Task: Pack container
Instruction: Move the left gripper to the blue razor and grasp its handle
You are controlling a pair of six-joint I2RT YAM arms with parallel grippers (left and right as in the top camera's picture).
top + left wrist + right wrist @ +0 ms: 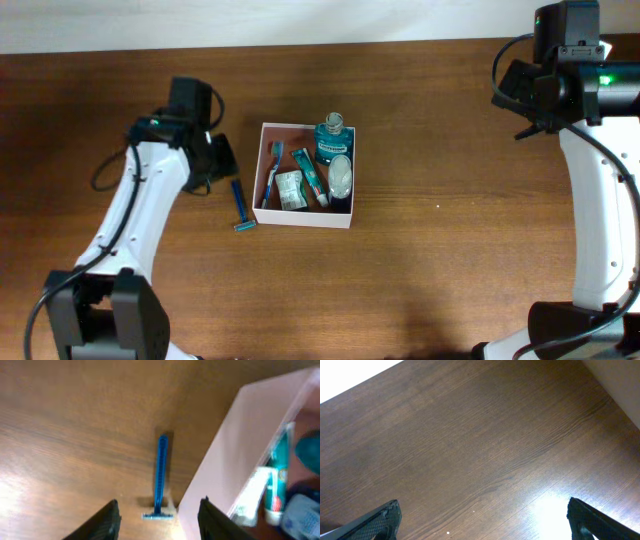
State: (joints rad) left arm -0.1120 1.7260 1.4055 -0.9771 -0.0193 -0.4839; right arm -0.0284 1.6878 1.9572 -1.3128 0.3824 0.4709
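Observation:
The container [303,218] is a shallow square box with white walls at the table's middle. It holds a blue mouthwash bottle [331,140], a toothbrush [272,170], a toothpaste tube [311,176], a small packet [290,190] and a clear oval case [341,176]. A blue razor [240,208] lies on the table just left of the box. In the left wrist view the razor [160,477] lies between and ahead of my open left gripper [159,521], beside the container's wall [225,455]. In the overhead view my left gripper [218,160] is up-left of the razor. My right gripper [482,520] is open and empty over bare table.
The right arm [565,70] is at the far right back corner, well away from the box. The table's back edge meets a white wall [250,20]. Dark wood table [450,250] surrounds the box.

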